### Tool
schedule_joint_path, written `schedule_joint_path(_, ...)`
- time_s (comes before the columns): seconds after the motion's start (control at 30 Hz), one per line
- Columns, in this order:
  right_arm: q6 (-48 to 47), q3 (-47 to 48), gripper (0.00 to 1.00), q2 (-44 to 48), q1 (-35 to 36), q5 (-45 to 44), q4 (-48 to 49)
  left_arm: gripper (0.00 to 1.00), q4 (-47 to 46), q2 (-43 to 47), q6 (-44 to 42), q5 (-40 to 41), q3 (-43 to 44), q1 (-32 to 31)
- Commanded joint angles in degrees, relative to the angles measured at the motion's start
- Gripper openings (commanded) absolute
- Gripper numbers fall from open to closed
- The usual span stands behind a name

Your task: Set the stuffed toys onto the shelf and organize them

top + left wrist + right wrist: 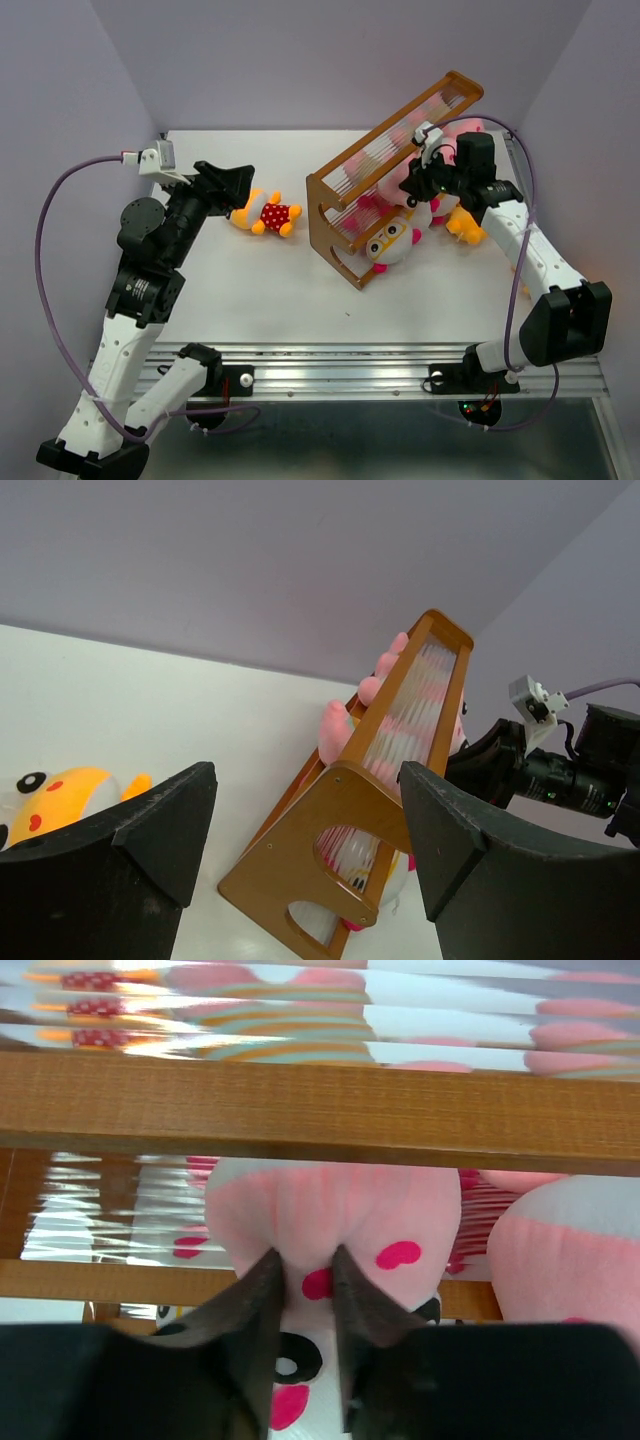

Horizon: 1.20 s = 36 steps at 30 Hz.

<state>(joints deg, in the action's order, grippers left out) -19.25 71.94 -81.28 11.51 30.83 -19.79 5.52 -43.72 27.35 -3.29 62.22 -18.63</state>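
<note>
From above, the shelf [395,165] stands askew on the white table [250,290], running from the middle toward the far right corner. Its far end comes close to the back edge. Open tabletop lies between it and the arm bases. Pink toys [384,190] crowd its right side; whether they rest on the tiers or behind them I cannot tell. A white-faced toy [392,240] in orange glasses lies against the shelf's near end. A yellow-orange toy [268,213] in red polka dots lies alone to the left, just beside the left gripper [240,190]. The right gripper [418,192] is buried among the pink toys.

The left wrist view shows the left gripper's fingers [150,830] wide apart with nothing between them. The yellow-orange toy is at lower left and the shelf ahead.

Only the right wrist view shows the grip. Under a wooden bar of the shelf, the right gripper's claw is nearly together, pinching a fold of a pink plush [330,1210] with heart spots.
</note>
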Motion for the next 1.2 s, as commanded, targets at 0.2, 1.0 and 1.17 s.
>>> schedule_joint_path(0.2, 6.4, -1.2, 0.01, 4.0, -0.3, -1.6, 4.3, 0.84, -3.0, 0.5, 0.2, 0.0, -0.6, 0.2)
schedule_joint_path(1.0, 16.7, -12.5, 0.0, 12.1, 0.8, -17.6, 16.4, 0.84, -5.1, -2.3, 0.9, -2.2, -1.0, 0.2)
schedule_joint_path(1.17, 17.0, -13.5, 0.0, 11.8, 1.3, -17.8, 19.0, 0.84, -5.1, -2.1, 1.2, -2.0, -1.7, 0.2)
